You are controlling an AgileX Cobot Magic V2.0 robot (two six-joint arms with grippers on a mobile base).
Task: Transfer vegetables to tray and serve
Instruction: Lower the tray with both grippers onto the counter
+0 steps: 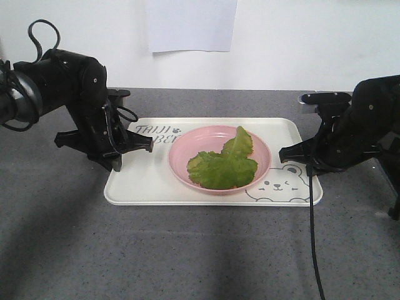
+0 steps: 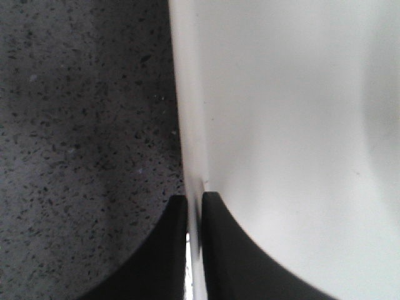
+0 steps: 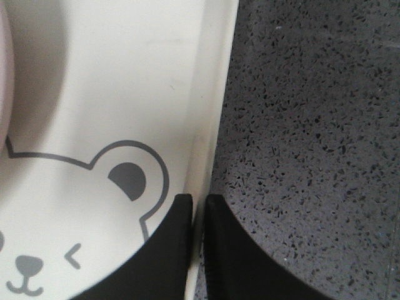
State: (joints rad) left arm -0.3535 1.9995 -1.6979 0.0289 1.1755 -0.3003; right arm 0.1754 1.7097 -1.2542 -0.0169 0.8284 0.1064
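Grey speckled countertop fills the foreground of the front view; just above it is held the cream tray, carrying a pink plate with the lettuce leaves on it. Left gripper sits at the tray's left edge, right gripper at its right edge.

Left wrist view: both black fingers pinch the tray rim, apparently closed on it, though the picture is blurred.

Right wrist view: fingers clamp the tray rim beside the bear's ear.
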